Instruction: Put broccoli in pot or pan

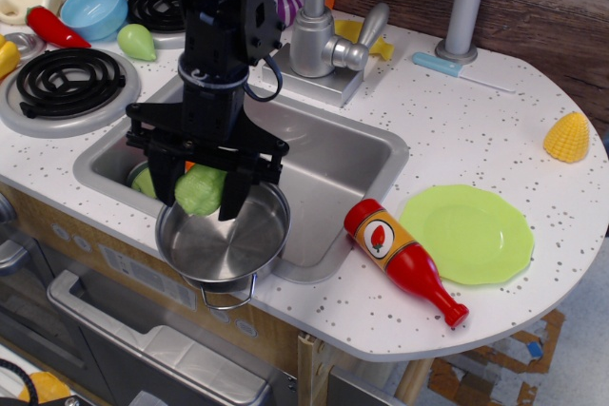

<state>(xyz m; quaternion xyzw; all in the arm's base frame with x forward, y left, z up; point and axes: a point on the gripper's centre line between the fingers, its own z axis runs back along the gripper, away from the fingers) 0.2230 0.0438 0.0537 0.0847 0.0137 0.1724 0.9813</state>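
My gripper (199,192) is shut on the broccoli (200,190), a light-green lumpy toy. It holds it just above the far left rim of the shiny steel pot (226,241), which stands at the front edge of the sink (324,164). The black arm rises from the gripper toward the top of the view and hides the sink's left part. The pot's inside shows nothing but bare metal.
A red sauce bottle (404,260) and a lime-green plate (468,233) lie right of the sink. Yellow corn (568,136) is at the far right. The faucet (319,35) stands behind the sink. Stove burners (68,78), a pale-green pear toy (137,42), blue bowl (93,9) and red pepper (54,28) are at left.
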